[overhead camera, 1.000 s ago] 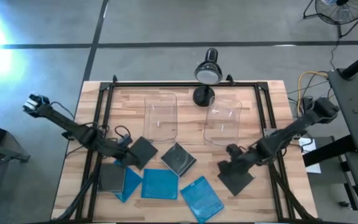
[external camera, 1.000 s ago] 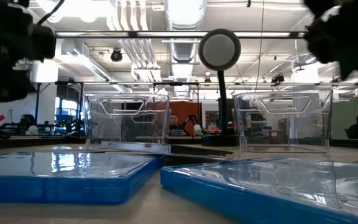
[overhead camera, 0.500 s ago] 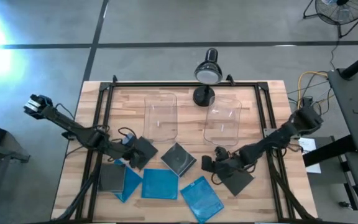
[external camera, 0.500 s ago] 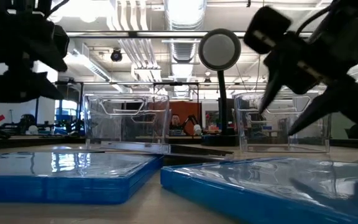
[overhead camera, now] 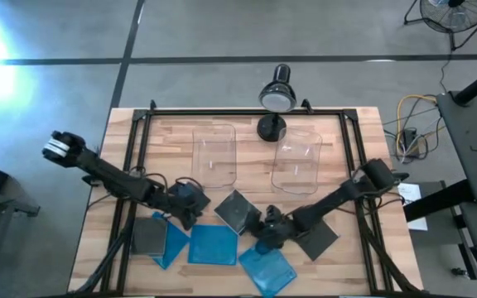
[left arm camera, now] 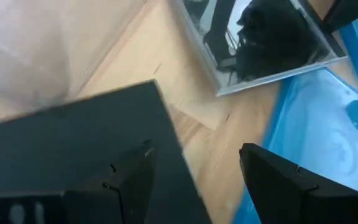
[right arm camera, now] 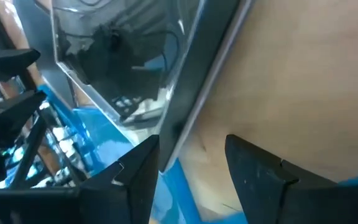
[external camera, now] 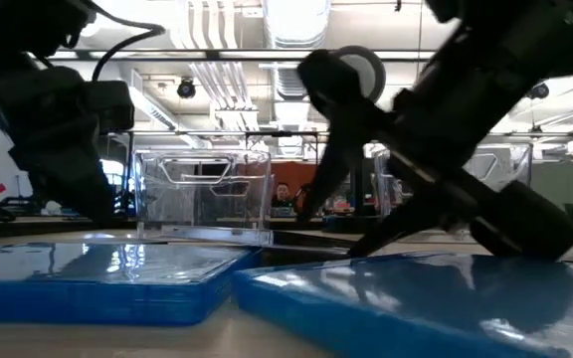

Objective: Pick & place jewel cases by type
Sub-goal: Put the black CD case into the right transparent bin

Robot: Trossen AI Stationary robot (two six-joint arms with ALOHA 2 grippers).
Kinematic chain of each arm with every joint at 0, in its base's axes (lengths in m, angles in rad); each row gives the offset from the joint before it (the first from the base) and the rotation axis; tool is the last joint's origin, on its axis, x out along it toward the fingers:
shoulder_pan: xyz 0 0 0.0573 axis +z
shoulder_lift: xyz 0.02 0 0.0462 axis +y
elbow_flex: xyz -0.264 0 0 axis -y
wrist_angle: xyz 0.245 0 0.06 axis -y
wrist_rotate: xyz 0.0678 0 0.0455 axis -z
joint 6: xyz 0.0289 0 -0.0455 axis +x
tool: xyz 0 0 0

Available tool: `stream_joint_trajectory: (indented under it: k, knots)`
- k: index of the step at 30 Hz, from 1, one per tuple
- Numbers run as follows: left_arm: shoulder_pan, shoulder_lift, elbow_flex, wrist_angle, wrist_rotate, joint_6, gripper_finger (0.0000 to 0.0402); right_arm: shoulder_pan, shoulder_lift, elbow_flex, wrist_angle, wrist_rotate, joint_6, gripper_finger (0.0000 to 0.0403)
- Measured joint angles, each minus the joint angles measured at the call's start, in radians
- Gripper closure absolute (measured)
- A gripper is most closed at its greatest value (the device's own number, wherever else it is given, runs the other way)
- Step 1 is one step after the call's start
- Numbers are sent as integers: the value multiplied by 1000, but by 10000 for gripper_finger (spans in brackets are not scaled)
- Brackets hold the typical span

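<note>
Right now, from above, the left gripper point(overhead camera: 190, 199) sits low in the centre-left of the frame over a dark grey jewel case point(overhead camera: 195, 201), while the right gripper point(overhead camera: 265, 232) reaches to centre frame, between the clear-fronted dark case point(overhead camera: 235, 210) and the tilted blue case point(overhead camera: 267, 266) at the bottom. Two more blue cases point(overhead camera: 211, 246) lie flat at lower left beside a grey one point(overhead camera: 146, 238), and another dark case point(overhead camera: 320, 239) lies under the right arm. Two clear plastic bins point(overhead camera: 214, 154) stand upper centre on the pale wooden table point(overhead camera: 172, 141), by a black desk lamp point(overhead camera: 276, 97). Down at table height, glossy blue slabs point(external camera: 107, 278) fill the foreground, with both dark arms looming above. On the left wrist camera, the fingers point(left arm camera: 123, 180) are spread, the matte dark case point(left arm camera: 73, 143) lying against one of them, translucent blue plastic point(left arm camera: 309, 130) at the right edge. On the right wrist camera, the fingers point(right arm camera: 257, 171) are parted too, the thin edge of the clear-lidded case point(right arm camera: 191, 81) running into the gap just above them, not gripped.
</note>
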Motion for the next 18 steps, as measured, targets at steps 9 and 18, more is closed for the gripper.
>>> stream_joint_trajectory:
  k: [9, 18]
  knots:
    - [18, 127, 130, 0, -115, 222, 188, -16, 19, 179, -458, 77, 15, 222]
    - [89, 321, 228, -2, -8, 308, 188, -20, 22, 167, -411, 80, 21, 222]
